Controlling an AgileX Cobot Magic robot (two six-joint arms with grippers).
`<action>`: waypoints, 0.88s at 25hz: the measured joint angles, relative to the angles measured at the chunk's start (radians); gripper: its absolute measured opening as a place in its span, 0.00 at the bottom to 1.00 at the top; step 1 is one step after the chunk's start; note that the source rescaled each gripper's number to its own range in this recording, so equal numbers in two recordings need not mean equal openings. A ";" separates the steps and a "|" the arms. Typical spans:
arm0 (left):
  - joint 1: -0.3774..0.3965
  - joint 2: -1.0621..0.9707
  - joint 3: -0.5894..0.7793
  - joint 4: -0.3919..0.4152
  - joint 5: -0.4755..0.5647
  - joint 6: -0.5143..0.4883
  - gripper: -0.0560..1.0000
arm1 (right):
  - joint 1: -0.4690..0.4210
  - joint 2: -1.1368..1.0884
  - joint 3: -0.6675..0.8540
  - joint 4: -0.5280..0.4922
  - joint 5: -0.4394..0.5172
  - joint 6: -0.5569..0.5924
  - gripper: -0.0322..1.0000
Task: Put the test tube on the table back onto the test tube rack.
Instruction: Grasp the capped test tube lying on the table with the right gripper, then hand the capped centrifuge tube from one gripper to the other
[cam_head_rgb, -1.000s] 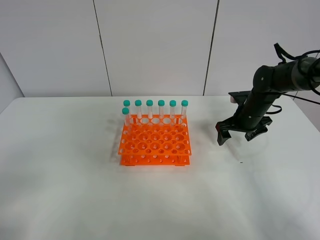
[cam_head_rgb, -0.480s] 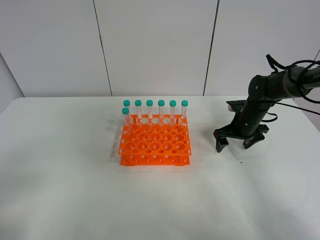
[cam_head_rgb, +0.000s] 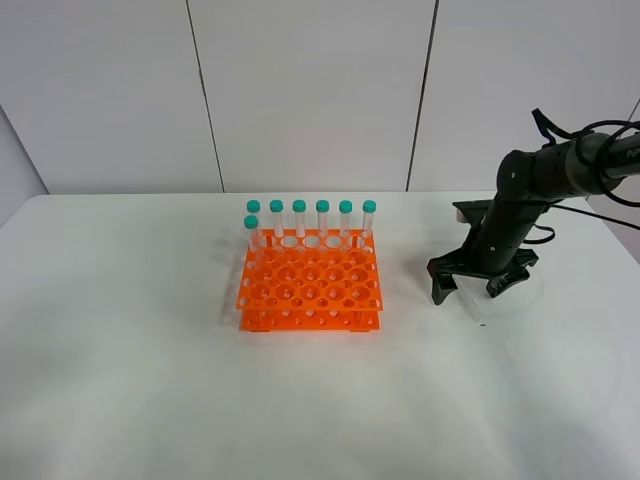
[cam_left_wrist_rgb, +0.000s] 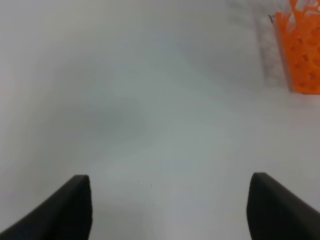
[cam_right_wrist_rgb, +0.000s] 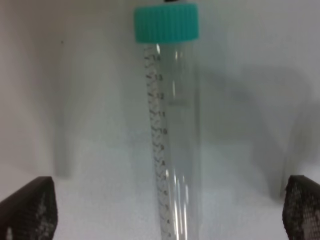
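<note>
Left gripper (cam_left_wrist_rgb: 167, 210): jaws spread wide above the plain white matte table (cam_head_rgb: 150, 350). Bright orange perforated plastic rack (cam_head_rgb: 310, 285) stands mid-table, with seven teal-capped tubes (cam_head_rgb: 299, 215) upright at its rear. Slim clear teal-capped test tube (cam_head_rgb: 476, 309) lies flat on the table right of the rack, between the parted jaws of the right gripper (cam_head_rgb: 468, 291), neither finger touching it.

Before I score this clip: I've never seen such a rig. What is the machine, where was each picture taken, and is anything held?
It is a two-armed robot with a camera on each wrist. The wide picture looks down from a high fixed camera at a white table with an orange test tube rack holding seven teal-capped tubes. The right gripper straddles one test tube lying flat, jaws open, nothing held. The left gripper, open, hangs over bare table near a rack corner.
</note>
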 joint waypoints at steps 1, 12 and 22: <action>0.000 0.000 0.000 0.000 0.000 0.000 0.90 | 0.000 0.001 0.000 -0.004 0.000 0.002 1.00; 0.000 0.000 0.000 0.000 0.000 0.000 0.90 | -0.002 0.018 -0.002 -0.022 0.007 0.017 0.52; 0.000 0.000 0.000 0.000 0.000 0.000 0.90 | -0.002 -0.054 -0.002 -0.030 0.036 -0.086 0.06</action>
